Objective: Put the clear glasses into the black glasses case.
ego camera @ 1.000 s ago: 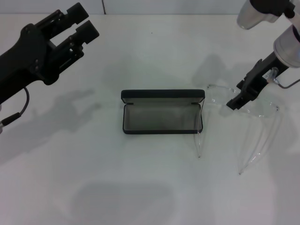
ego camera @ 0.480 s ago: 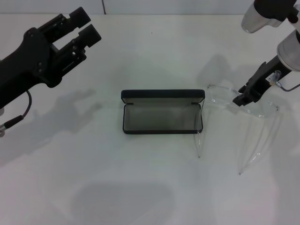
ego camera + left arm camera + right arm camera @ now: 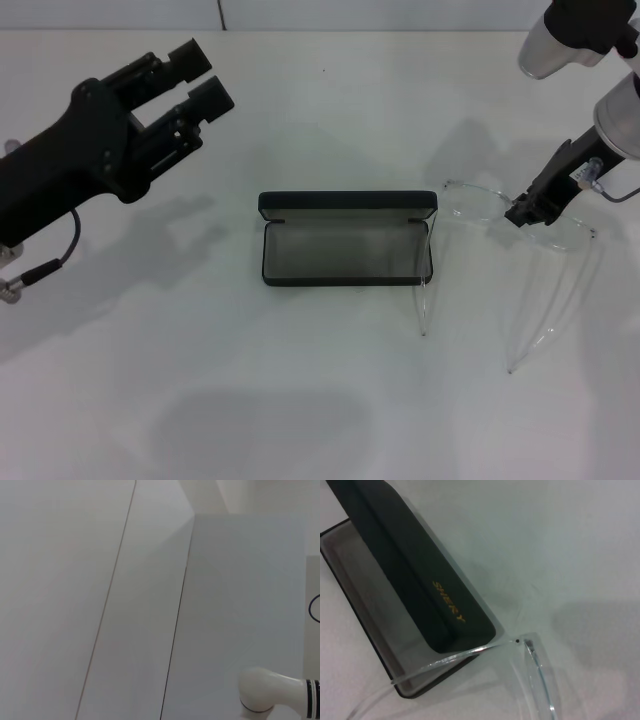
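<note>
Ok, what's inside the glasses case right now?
Only grey lining shows inside the open black glasses case. The clear glasses sit outside, beside it, under the right gripper. Nothing covers the inside.

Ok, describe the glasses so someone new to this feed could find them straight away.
Start at the open black case in the middle of the white table. Just to its right, under the right pincer, lie the glasses, arms unfolded toward the robot. They are fully see-through, so look for faint outlines, not colour.
</note>
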Controlling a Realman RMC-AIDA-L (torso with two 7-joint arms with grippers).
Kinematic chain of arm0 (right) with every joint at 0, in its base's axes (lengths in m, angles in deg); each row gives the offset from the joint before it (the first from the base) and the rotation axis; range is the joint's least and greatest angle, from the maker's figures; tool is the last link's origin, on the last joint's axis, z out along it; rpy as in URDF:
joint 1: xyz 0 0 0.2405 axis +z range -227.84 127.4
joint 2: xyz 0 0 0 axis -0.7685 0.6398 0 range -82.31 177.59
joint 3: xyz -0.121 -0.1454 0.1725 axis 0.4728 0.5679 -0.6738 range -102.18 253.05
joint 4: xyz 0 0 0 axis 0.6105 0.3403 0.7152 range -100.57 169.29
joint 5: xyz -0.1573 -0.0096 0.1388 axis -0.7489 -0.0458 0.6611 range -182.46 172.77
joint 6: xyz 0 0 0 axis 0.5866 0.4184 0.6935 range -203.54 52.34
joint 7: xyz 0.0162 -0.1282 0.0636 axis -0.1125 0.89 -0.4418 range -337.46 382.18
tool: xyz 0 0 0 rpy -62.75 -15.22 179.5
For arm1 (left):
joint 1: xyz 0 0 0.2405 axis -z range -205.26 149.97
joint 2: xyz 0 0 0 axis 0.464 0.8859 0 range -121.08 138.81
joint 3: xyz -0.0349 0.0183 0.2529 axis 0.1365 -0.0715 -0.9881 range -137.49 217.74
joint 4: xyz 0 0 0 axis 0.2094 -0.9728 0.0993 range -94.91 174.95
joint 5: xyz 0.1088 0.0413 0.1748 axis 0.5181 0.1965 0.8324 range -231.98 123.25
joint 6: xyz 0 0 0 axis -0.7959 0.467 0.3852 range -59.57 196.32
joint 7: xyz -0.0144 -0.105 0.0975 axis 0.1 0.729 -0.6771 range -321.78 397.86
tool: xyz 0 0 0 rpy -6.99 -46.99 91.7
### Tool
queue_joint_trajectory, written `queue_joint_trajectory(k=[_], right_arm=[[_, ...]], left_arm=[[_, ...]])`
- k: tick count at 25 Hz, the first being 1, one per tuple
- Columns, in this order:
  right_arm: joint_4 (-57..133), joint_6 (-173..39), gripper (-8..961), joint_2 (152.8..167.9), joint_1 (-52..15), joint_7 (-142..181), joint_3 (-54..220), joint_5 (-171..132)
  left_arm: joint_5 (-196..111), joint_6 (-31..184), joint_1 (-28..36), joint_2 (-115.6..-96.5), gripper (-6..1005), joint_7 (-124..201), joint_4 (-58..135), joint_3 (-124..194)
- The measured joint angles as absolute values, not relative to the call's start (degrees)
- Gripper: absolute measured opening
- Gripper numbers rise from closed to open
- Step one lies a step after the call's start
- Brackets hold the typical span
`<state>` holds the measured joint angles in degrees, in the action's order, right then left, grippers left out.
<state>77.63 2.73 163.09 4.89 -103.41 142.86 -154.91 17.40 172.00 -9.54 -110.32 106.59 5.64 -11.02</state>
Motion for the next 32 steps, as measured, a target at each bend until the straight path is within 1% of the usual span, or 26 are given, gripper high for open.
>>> queue_joint_trajectory(k=[2,7,9,14,15,16,20,25,29,32], right_arm=[[78.1,2.8,94,163.1,4.5,-103.3,142.9,-154.8],[83.6,5.3,94,163.36,1.1,-102.8,142.7,-154.7],[88.6,7.7,94,163.44,-1.9,-102.8,142.6,-153.6],[101.6,13.5,93,163.02,-9.3,-102.5,142.2,-147.7],[107.1,15.7,93,163.0,-12.6,-102.0,141.5,-144.7],[107.1,15.7,93,163.0,-12.6,-102.0,141.5,-144.7],[116.4,19.3,93,163.07,-20.0,-99.2,137.0,-133.4],[119.5,22.1,75,162.96,-25.5,-94.0,129.2,-117.0],[118.3,23.8,72,163.04,-27.9,-88.4,125.4,-108.3],[115.0,24.1,72,163.24,-28.0,-85.8,126.2,-104.7]], left_arm=[[17.4,172.0,-9.5,-110.39,461,106.6,5.9,-11.0],[17.4,172.2,-9.9,-110.42,457,106.6,6.4,-11.1],[17.4,172.5,-10.1,-110.42,455,106.6,6.4,-11.2],[17.3,173.6,-10.3,-110.47,452,106.6,6.4,-11.1],[17.2,174.4,-10.3,-110.49,451,106.6,6.5,-11.1],[17.0,175.0,-10.3,-110.53,450,106.6,6.6,-11.0],[15.7,176.3,-10.0,-110.85,447,107.2,7.2,-11.5],[10.6,180.7,-8.8,-111.07,221,106.6,8.9,-15.4],[7.3,182.2,-7.5,-111.01,185,106.6,8.6,-21.1],[6.4,182.3,-5.9,-110.98,158,106.6,8.6,-24.8]])
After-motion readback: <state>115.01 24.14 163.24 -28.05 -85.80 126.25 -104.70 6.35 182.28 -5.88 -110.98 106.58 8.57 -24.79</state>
